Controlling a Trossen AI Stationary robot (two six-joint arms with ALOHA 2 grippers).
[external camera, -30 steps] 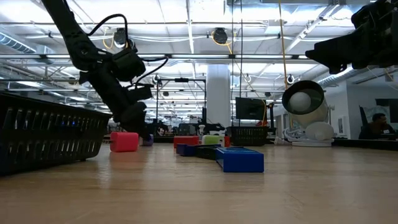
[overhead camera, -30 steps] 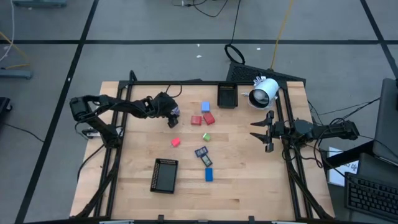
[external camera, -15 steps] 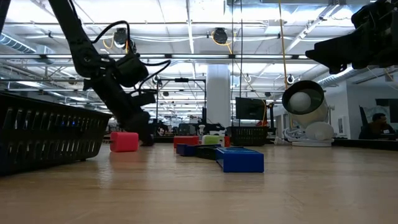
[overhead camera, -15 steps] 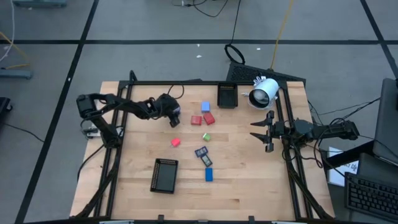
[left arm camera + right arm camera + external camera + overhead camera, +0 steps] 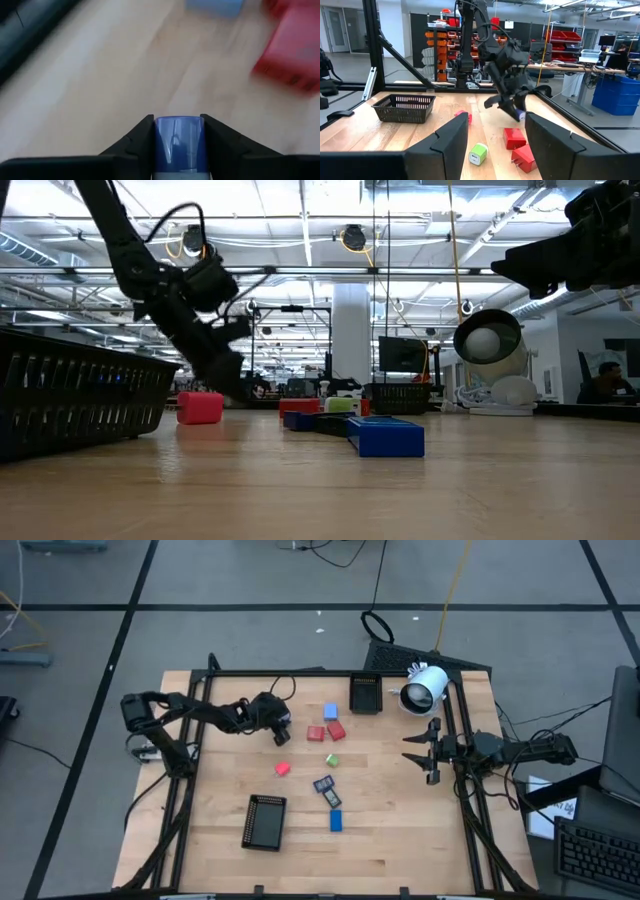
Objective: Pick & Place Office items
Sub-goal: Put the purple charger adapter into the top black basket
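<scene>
Left gripper (image 5: 280,733) clamps a purple block (image 5: 180,142) just above the tabletop (image 5: 400,830) near the back edge. Right gripper (image 5: 418,751) waits partly open, empty, by the right edge. Other office items (image 5: 328,755) lie mid-table.

A robotics lab or workshop: a wooden desk (image 5: 390,830) inside a black metal frame (image 5: 372,47), shelving with orange and red bins (image 5: 442,52), ceiling strip lights (image 5: 300,225), and blue crates (image 5: 617,95).

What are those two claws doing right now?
Left gripper: shut on a small purple-blue block, lifted off the table.
Right gripper: open, empty, waiting at the table's right edge.
</scene>
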